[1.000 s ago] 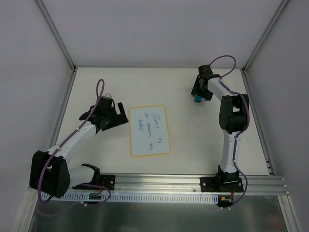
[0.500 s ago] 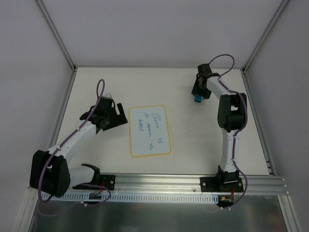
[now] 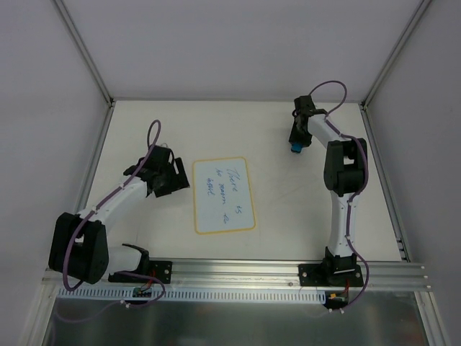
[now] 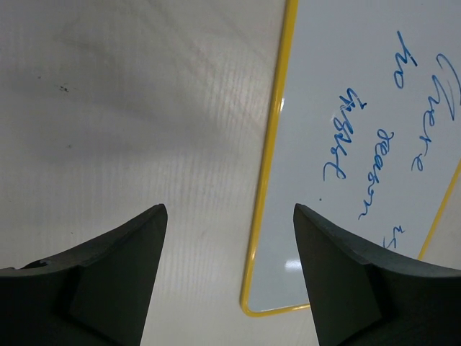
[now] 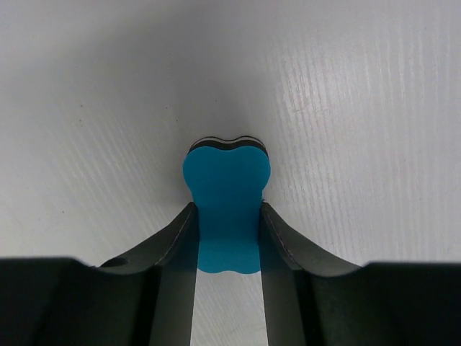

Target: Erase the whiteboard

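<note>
I am looking down on the cream table (image 3: 302, 216), where the whiteboard (image 3: 224, 195) is lying flat near the centre, with blue handwriting showing on it. The left gripper (image 4: 227, 215) is hanging just off the board's 9 o'clock edge, jaws standing apart with nothing between them. The right gripper (image 5: 227, 210) is sitting well away at the board's 1 o'clock, clamping the small blue eraser (image 5: 227, 173).

The left pincer (image 4: 228, 209) stands open above the cream bench (image 4: 130, 94). The whiteboard (image 4: 346, 108), bearing blue handwriting (image 4: 374, 158), lies ahead and to its right, its yellow rim (image 4: 268, 180) running between the two fingers, nearer the right one.
</note>
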`<state>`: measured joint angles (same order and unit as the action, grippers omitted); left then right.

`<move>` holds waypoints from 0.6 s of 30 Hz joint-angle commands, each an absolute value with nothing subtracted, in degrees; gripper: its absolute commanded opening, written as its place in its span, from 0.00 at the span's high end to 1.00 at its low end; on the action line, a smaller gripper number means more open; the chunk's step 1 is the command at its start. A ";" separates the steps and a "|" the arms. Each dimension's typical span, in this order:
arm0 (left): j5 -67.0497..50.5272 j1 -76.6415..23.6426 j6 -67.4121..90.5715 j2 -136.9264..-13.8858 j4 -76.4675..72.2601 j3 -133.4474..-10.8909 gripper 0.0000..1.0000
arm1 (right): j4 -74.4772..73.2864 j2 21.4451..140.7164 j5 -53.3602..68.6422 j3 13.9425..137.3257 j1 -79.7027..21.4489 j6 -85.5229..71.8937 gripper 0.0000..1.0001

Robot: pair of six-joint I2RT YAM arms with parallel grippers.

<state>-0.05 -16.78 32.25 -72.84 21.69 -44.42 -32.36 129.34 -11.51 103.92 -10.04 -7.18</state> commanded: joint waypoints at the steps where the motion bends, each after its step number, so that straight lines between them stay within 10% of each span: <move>1: -2.02 -16.26 32.52 -76.27 21.18 -45.79 0.29 | -32.61 125.08 -12.13 104.16 -11.42 -4.05 0.77; 18: -3.08 -16.26 31.55 -96.41 19.34 -57.48 0.59 | -25.84 104.95 -7.21 82.80 -29.60 0.00 0.89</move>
